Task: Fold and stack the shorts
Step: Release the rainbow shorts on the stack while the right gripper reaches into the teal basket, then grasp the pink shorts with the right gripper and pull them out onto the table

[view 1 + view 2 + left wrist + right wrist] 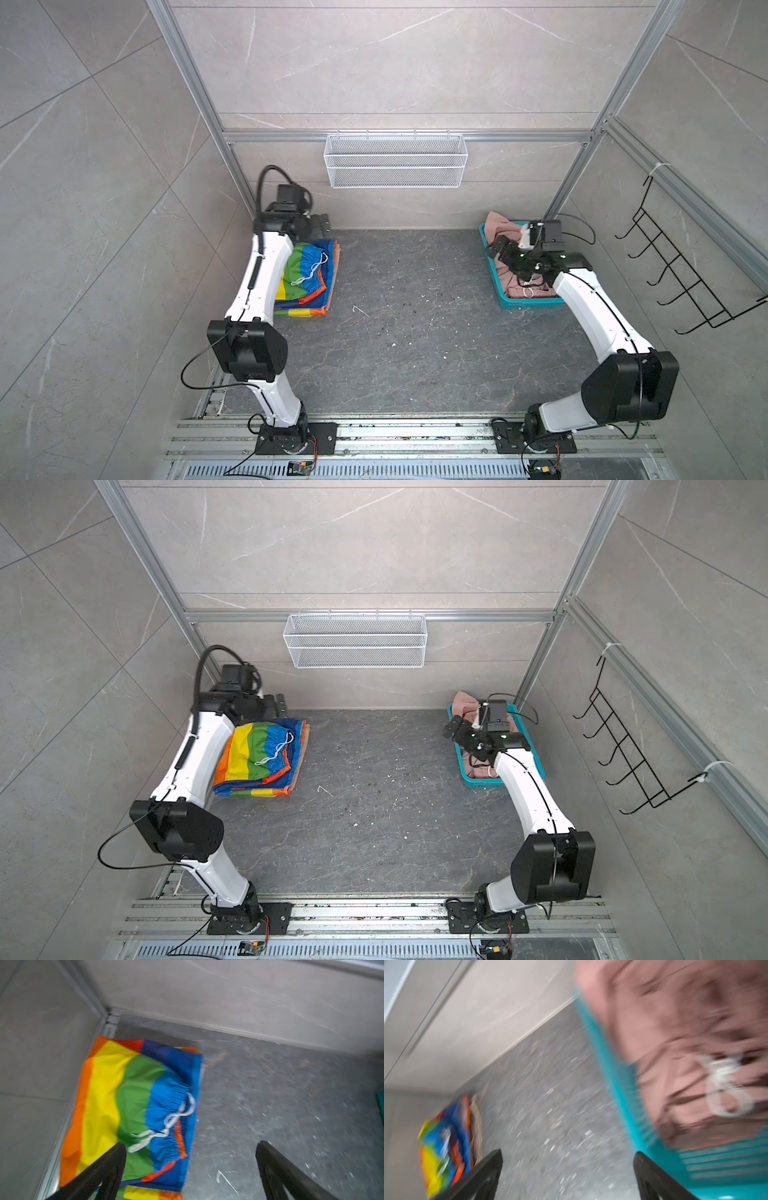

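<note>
The rainbow-striped shorts (309,274) (262,756) (135,1105) lie folded at the back left with their white drawstring on top. Under them shows the edge of the beige shorts (305,746) (476,1124). My left gripper (320,222) (276,702) (191,1144) hovers open behind and above this pile, holding nothing. The dusty pink shorts (505,232) (465,702) (675,1043) sit crumpled in the teal basket (498,286) (463,766) (623,1088) at the back right. Over the basket's left rim, my right gripper (496,245) (453,727) (567,1152) is open and empty.
A white wire basket (395,162) hangs on the back rail above the dark grey table (415,332). A black wire rack (681,266) hangs on the right wall. Walls and aluminium posts close in the back and both sides.
</note>
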### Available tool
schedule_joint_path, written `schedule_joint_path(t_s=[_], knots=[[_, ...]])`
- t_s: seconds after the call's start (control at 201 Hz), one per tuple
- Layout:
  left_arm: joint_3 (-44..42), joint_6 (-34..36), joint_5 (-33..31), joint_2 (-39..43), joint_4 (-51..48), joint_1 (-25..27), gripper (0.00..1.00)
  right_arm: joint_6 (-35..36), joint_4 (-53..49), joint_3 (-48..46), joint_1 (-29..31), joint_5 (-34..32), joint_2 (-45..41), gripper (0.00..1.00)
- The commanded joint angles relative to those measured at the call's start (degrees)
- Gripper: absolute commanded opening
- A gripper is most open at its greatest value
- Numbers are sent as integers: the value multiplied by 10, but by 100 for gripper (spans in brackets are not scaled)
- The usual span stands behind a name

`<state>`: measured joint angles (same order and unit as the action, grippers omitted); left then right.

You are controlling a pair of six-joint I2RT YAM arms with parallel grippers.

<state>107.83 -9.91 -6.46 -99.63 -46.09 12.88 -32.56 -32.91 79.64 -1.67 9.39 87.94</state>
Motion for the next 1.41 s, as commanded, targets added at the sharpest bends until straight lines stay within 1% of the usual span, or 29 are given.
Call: schedule_joint_path(t_s=[0.0,0.06,0.115,0.164,0.209,0.259,0.294,0.364,0.468,0.618,0.648,0.712,0.722,0.777,0.822,0.867,0.912,0.971,0.976,1.001,1.056,1.101,1.141,1.166,1.255,1.325,1.405], knots=[[-43,55,-92,11,83,129,100,-9,-31,30,-36,-25,79,99],[-52,87,-134,-5,121,187,100,-13,-25,56,-57,-32,123,99],[-46,115,-172,-34,145,229,100,-22,-7,79,-75,-10,163,100],[-22,137,-203,-68,149,260,100,-32,4,108,-86,9,207,100],[7,160,-252,-100,149,285,100,-30,-6,148,-90,11,248,99],[38,183,-295,-135,154,309,100,-23,-34,197,-95,-6,291,100],[59,202,-304,-157,158,323,100,-18,-55,230,-98,-30,312,99],[95,234,-320,-197,167,344,100,-15,-59,249,-107,-53,326,100],[159,252,-338,-257,170,366,100,-6,-44,247,-116,-85,338,99],[221,220,-344,-312,171,381,100,8,-71,296,-115,-75,402,100],[226,213,-359,-321,180,383,100,8,-76,303,-115,-75,415,99],[235,224,-399,-334,198,390,100,10,-81,315,-115,-73,432,96],[238,225,-403,-349,196,391,100,10,-82,316,-115,-73,433,95],[259,215,-402,-366,163,396,100,11,-77,316,-115,-70,439,89],[268,191,-373,-366,129,396,100,12,-75,317,-115,-63,443,82],[256,173,-331,-356,118,396,100,12,-78,323,-114,-57,449,71],[233,159,-293,-344,118,396,100,12,-78,327,-115,-52,448,57],[204,139,-255,-307,122,396,100,11,-80,330,-114,-45,440,38],[204,137,-253,-307,122,396,100,11,-80,330,-114,-45,440,38],[196,127,-243,-299,121,396,100,11,-81,331,-114,-42,433,31],[191,102,-229,-289,110,396,100,11,-80,329,-114,-39,409,19],[200,82,-215,-287,87,396,100,10,-81,330,-114,-37,385,11],[212,63,-209,-286,61,396,100,9,-83,330,-114,-35,363,7],[222,50,-190,-286,45,396,100,7,-83,330,-114,-33,347,6],[229,-4,-166,-269,-3,393,100,0,-86,330,-114,-31,284,1],[210,-38,-146,-243,-22,386,100,-8,-87,336,-113,-23,236,0],[166,-72,-128,-195,-23,372,100,-4,-101,368,-100,-10,187,0]])
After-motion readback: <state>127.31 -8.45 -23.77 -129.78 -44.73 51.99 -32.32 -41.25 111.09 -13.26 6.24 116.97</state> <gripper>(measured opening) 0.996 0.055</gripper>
